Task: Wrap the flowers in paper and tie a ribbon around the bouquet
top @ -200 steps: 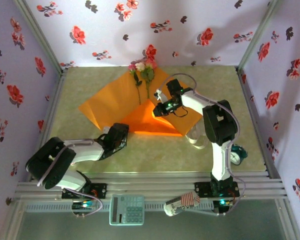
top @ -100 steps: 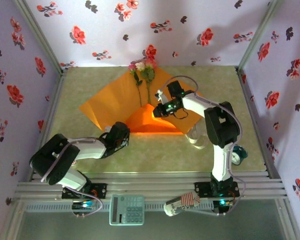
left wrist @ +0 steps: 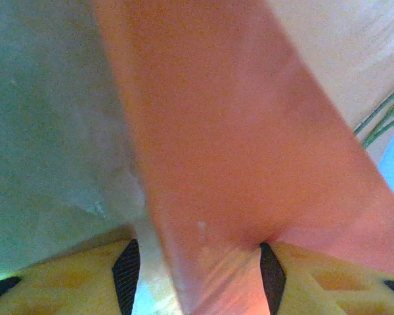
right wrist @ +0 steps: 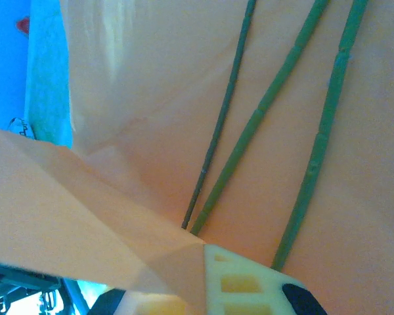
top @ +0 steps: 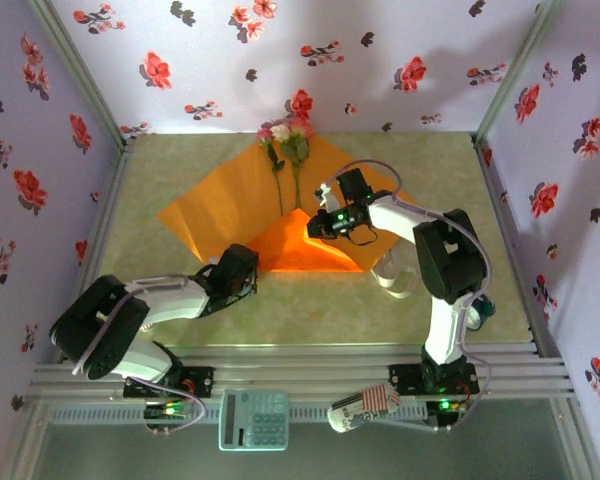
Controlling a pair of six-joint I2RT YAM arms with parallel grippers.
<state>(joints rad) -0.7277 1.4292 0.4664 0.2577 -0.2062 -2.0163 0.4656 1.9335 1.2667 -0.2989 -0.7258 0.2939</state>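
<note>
left gripper [top: 246,268]: jaws spread around near fold of paper [top: 220,205], probably to steady it | flowers [top: 283,140] laid mid-sheet on counter [top: 430,170] | right gripper [top: 314,222]: jaws pressed together on a lifted paper corner, held over the stems for wrapping

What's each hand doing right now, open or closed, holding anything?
Left hand: open around a fold of the paper.
Right hand: closed on the paper.
</note>
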